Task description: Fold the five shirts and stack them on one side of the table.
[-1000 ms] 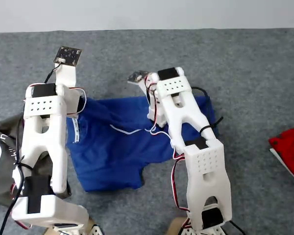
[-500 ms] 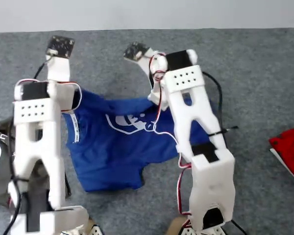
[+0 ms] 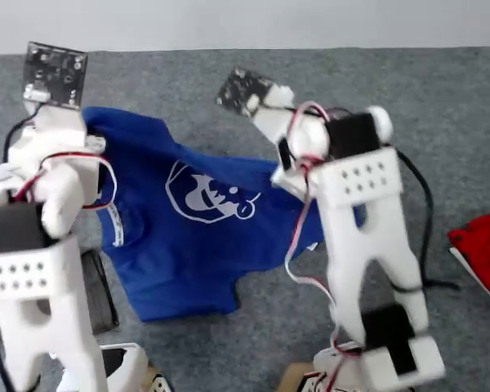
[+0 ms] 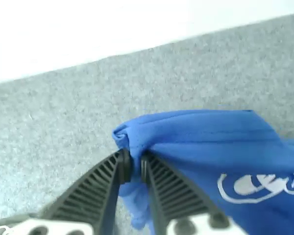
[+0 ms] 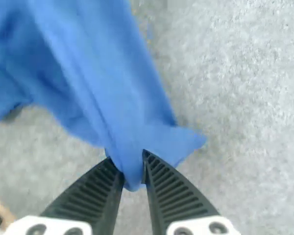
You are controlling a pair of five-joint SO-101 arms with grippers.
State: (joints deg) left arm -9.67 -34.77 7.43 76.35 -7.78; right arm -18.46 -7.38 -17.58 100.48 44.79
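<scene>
Gripping bunched folds of blue shirt (image 3: 188, 245), left claw (image 4: 132, 167) and right claw (image 5: 132, 172), nubby grey table (image 3: 441, 122)

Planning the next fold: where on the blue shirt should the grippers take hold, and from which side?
Its two far corners, approached from the arms' side: left gripper and right gripper each clamp a bunched corner, and the blue shirt spreads wide between them.
</scene>
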